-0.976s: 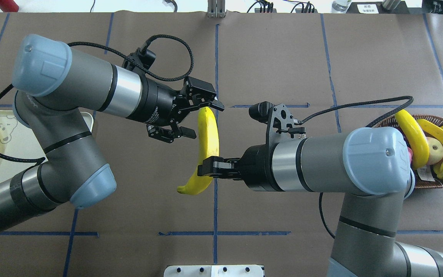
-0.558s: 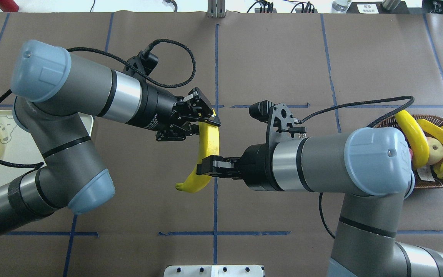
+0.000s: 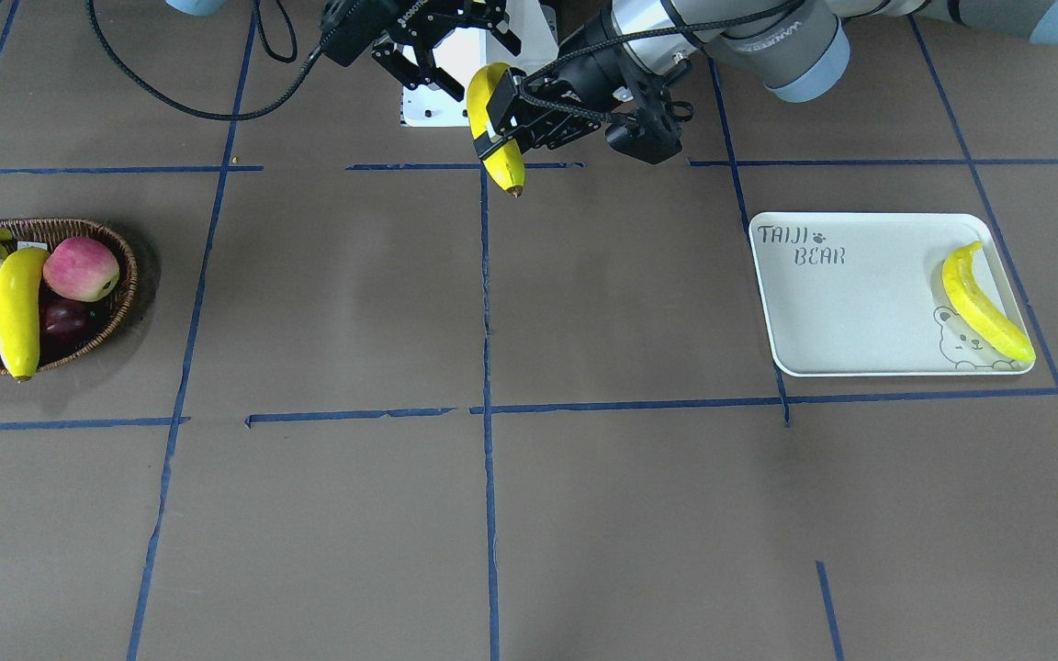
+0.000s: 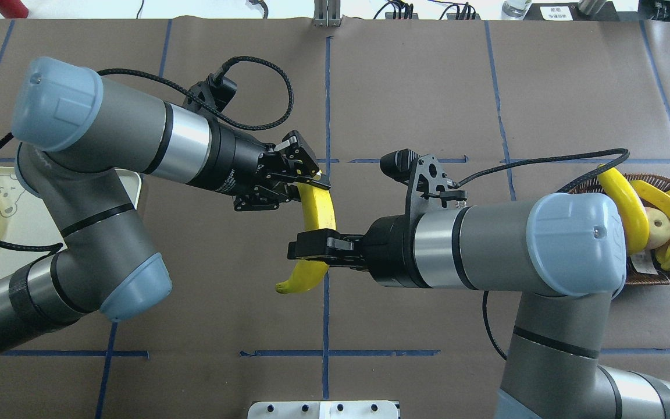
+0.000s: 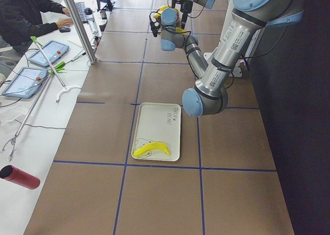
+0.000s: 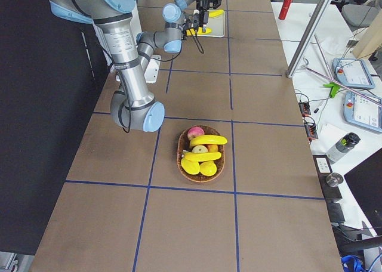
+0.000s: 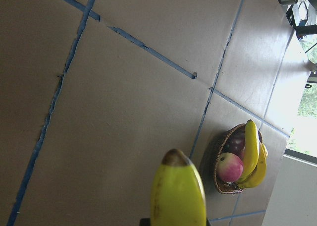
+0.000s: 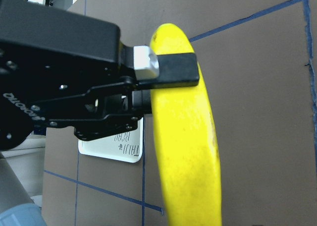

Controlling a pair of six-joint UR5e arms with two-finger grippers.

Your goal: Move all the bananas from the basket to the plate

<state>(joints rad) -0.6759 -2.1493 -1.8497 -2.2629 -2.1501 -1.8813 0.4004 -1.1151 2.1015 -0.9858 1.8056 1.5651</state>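
One banana [image 4: 320, 212] hangs in the air over the table's middle line. My left gripper [image 4: 309, 185] is shut on its upper end, as the right wrist view shows [image 8: 171, 70]. My right gripper [image 4: 312, 251] is around its lower half, and in the front view its fingers [image 3: 419, 69] stand spread open beside the fruit. The plate [image 3: 860, 303] lies on my left with one banana [image 3: 984, 308] near its bear drawing. The basket [image 3: 125, 275] on my right holds several bananas [image 4: 623, 209], two of them plainly seen.
The basket also holds a pink-red fruit [image 3: 81, 268] and a dark red fruit [image 3: 65, 321]. Blue tape lines cross the brown table cover. A white base plate [image 3: 455, 64] sits behind the grippers. An operator's side table with tablets [image 5: 31, 75] runs along the far edge.
My left gripper has closed on the banana's upper end. The right gripper's fingers have spread, and the banana has shifted slightly to the right.
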